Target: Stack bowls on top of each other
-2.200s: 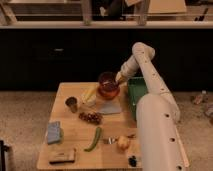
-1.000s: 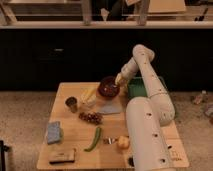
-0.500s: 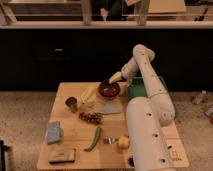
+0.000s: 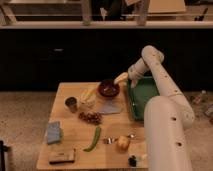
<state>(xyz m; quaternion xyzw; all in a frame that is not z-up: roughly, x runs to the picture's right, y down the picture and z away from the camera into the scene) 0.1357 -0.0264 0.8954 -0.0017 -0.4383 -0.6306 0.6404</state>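
A dark maroon bowl (image 4: 108,89) sits on the wooden table (image 4: 75,145) near its back edge, with a reddish tint at its rim. I cannot make out the orange-red bowl as a separate thing; it may sit together with the maroon one. My gripper (image 4: 121,78) hangs just above and to the right of the bowl, apart from it, between the bowl and the green tray (image 4: 145,95). The arm reaches in from the bottom right and bends back down to the gripper.
A small metal cup (image 4: 71,104) and a yellowish item (image 4: 88,95) stand left of the bowl. A grey cloth (image 4: 109,107), dark grapes (image 4: 91,117), a blue sponge (image 4: 53,132), a green pod (image 4: 93,139) and a yellow fruit (image 4: 122,143) lie nearer the front.
The orange-red bowl was held above the table, then came down onto the maroon bowl's spot. My gripper has since opened and moved a little to the right.
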